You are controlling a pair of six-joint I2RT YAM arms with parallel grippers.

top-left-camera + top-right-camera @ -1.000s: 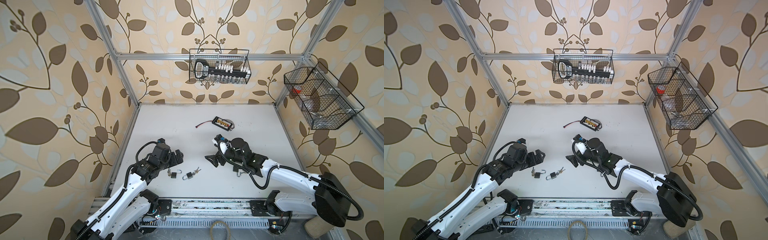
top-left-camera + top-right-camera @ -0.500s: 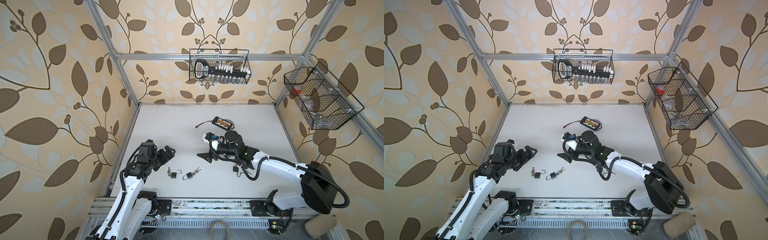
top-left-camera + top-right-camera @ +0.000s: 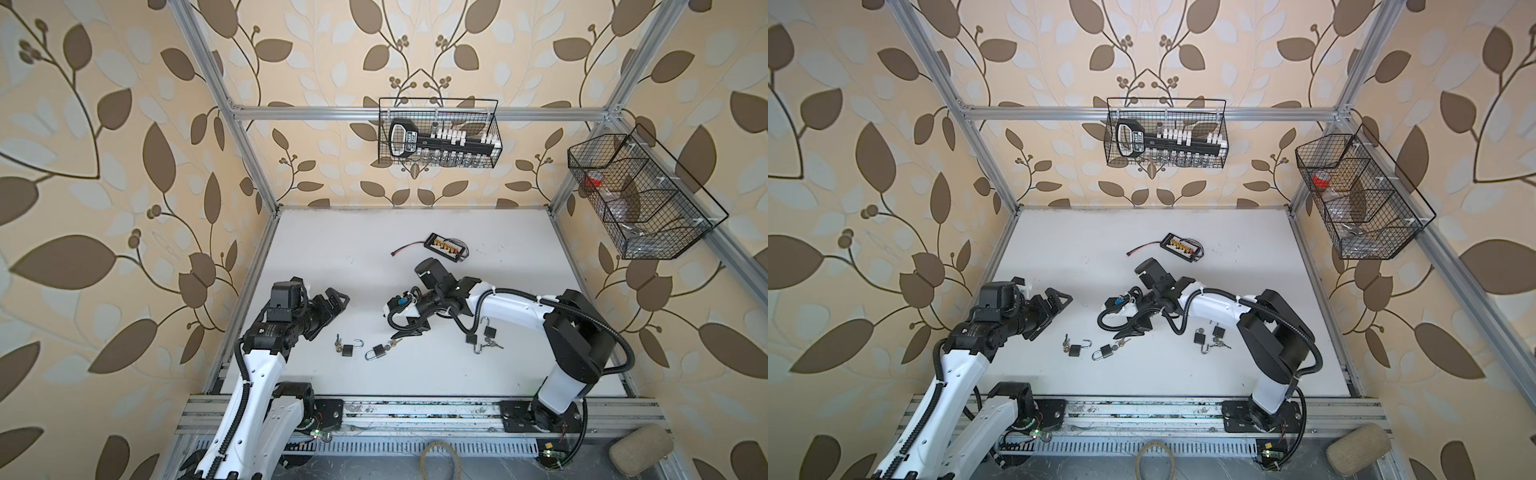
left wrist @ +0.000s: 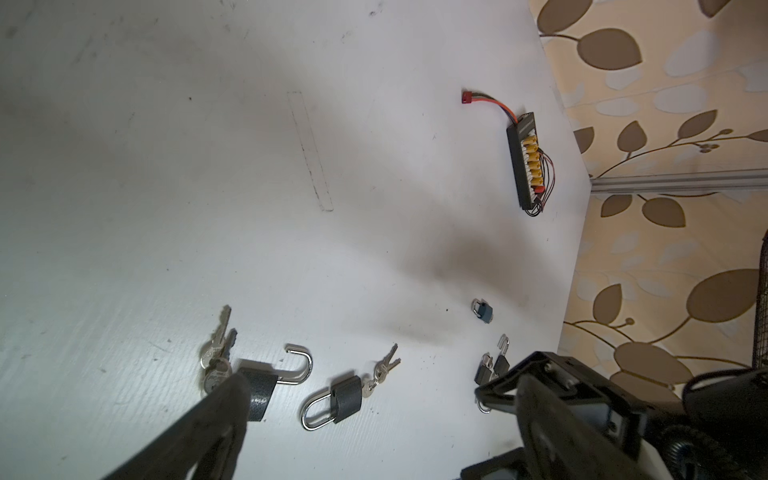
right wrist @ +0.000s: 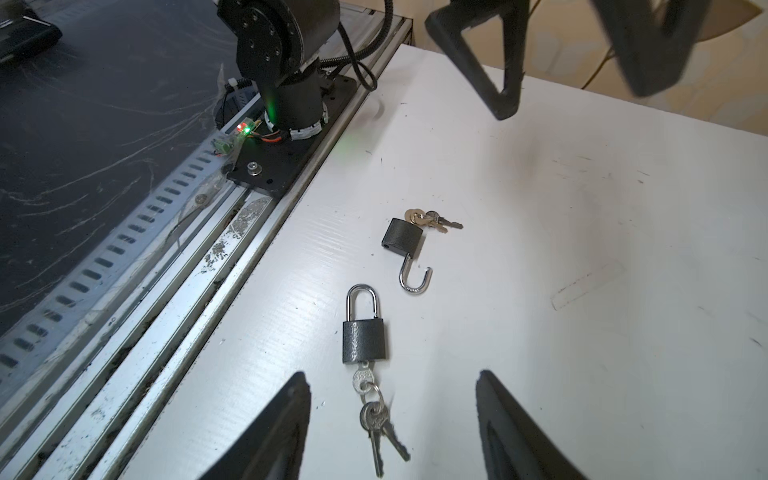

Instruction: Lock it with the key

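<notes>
Right claw: spread, pinching nothing, over the bench.
Keys: between its two fingers, touching neither; one key sits in the padlock.
Padlock: flat, shackle closed, just beyond the right claw.
Second padlock: shackle open, farther beyond.
Left claw: spread wide, empty, well apart from that padlock.

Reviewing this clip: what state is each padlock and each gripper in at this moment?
Open padlock: shackle swung out.
Closed padlock: shackle pushed in, key in its keyhole.
Right-side padlocks: one shackle looks open; too small to tell more.
Left gripper: open, empty.
Right gripper: jaws apart either side of that key, holding nothing.
</notes>
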